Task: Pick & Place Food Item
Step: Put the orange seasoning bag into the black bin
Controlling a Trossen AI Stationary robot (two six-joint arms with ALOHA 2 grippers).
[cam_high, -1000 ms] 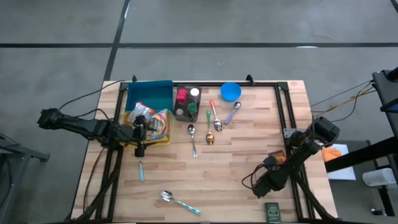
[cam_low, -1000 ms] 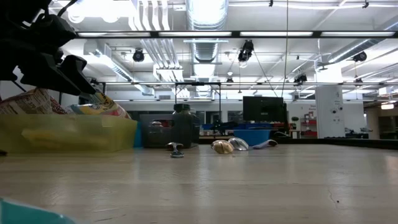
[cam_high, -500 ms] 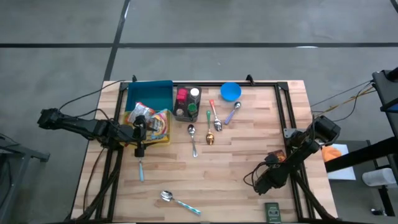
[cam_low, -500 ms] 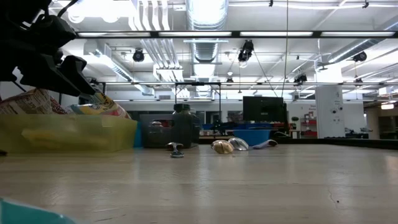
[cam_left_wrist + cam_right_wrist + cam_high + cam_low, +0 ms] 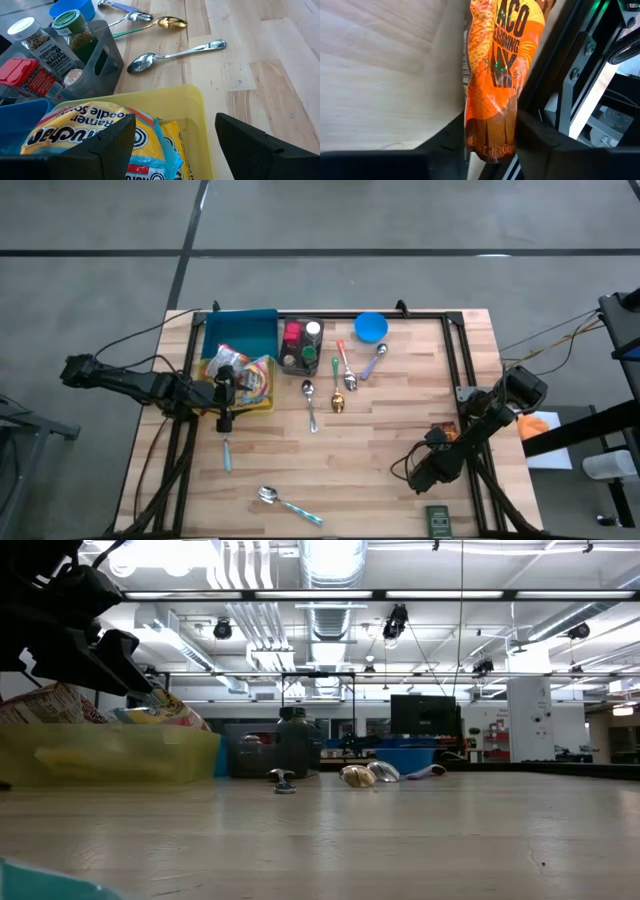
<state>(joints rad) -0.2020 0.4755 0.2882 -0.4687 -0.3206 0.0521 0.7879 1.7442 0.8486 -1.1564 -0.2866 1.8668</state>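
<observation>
My right gripper (image 5: 490,142) has just clamped the orange seasoning packet (image 5: 497,65) at the table's (image 5: 400,430) right edge; lifting comes next.

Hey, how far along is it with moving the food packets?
Looks partly done: ramen packets lie in the yellow bin, with the left gripper open above it. In hand: the right gripper is shut on an orange taco seasoning packet at the table's right edge. Left: lifting that packet and placing it, probably in the bin.
</observation>
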